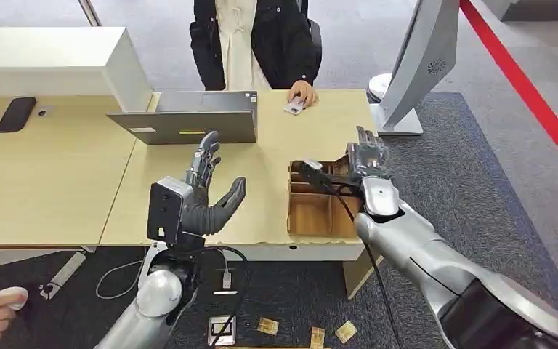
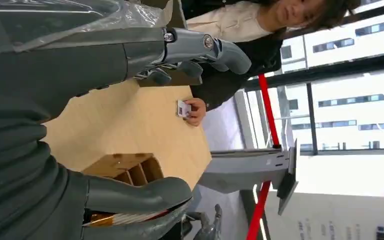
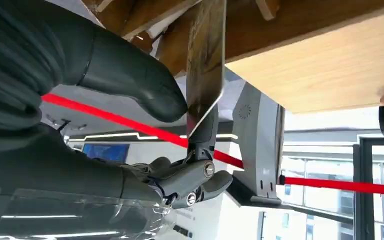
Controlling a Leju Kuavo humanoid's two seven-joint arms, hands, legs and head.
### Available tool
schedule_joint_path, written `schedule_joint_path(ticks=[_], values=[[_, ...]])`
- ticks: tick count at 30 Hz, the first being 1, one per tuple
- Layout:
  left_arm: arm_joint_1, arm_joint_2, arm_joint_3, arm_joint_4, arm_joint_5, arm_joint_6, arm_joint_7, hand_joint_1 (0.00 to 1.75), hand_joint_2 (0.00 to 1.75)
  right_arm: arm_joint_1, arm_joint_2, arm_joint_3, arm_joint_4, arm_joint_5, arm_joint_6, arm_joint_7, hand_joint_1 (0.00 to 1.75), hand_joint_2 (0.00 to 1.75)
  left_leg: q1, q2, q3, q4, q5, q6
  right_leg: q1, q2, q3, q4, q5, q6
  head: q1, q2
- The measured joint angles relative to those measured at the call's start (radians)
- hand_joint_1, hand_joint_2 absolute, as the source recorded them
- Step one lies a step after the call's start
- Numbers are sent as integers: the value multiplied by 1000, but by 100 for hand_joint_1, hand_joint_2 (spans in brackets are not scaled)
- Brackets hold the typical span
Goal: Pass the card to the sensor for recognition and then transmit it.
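2 silver arms reach over the wooden bench (image 1: 276,167). The sensor stand (image 1: 418,65) rises at its right end. The right hand (image 1: 367,163) is over the wooden box (image 1: 312,211), its fingers (image 3: 145,92) pinching the card (image 3: 206,60); the left hand (image 1: 203,193) hovers with fingers spread, empty.

Left hand (image 2: 130,115) open w/ fingers (image 2: 200,47) spread, person's hand (image 2: 196,111) on card (image 2: 183,108)

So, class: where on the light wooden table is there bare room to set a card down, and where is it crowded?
Bare wood lies between the laptop and the divided wooden box, near the open left hand, and along the front edge. It is crowded at the box, where the right hand pinches a card, and where a person's hand rests.
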Motion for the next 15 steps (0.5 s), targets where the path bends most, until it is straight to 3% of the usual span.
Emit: schedule_joint_path(ticks=[15], values=[[-8, -19, 0, 25, 4, -37, -29, 0, 175, -51, -19, -12, -50, 26, -152, -2, 175, 175, 0, 0, 0, 0, 0, 0, 0, 0, 0, 0, 0, 0, 0, 0]])
